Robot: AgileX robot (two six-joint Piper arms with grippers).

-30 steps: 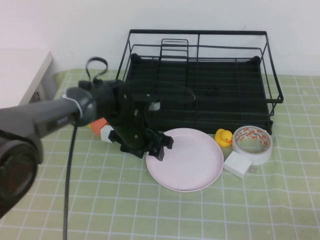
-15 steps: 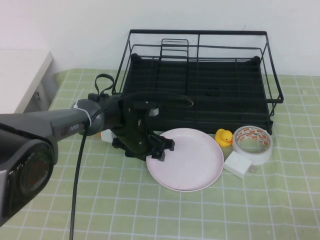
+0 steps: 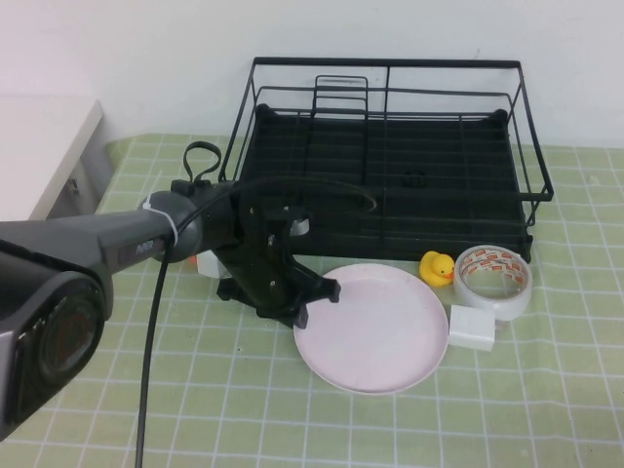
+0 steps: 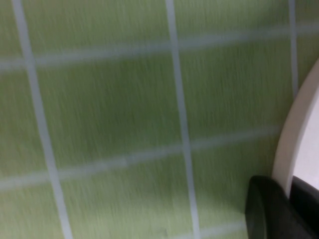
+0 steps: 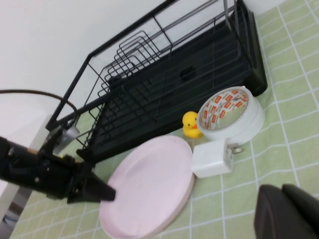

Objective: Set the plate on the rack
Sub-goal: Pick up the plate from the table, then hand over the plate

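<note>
One gripper, the left gripper [image 3: 310,300], pinched the plate [image 3: 375,327] rim; lifting toward the far rack [image 3: 390,156] came next. Right gripper [image 5: 284,211] hung parked at the near right, its fingers shut.

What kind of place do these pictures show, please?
Probably a staged robot test table, not a real kitchen: a green checked mat, a black dish rack by a blank wall, odd props like a rubber duck. The left gripper meets the plate; the right gripper waits apart.

The rack [image 3: 390,156] stands at the table's [image 3: 195,409] far edge; the plate [image 3: 375,327] lies before it, the left gripper [image 3: 317,300] at its left rim, the right gripper [image 5: 286,211] near the table's right edge
</note>
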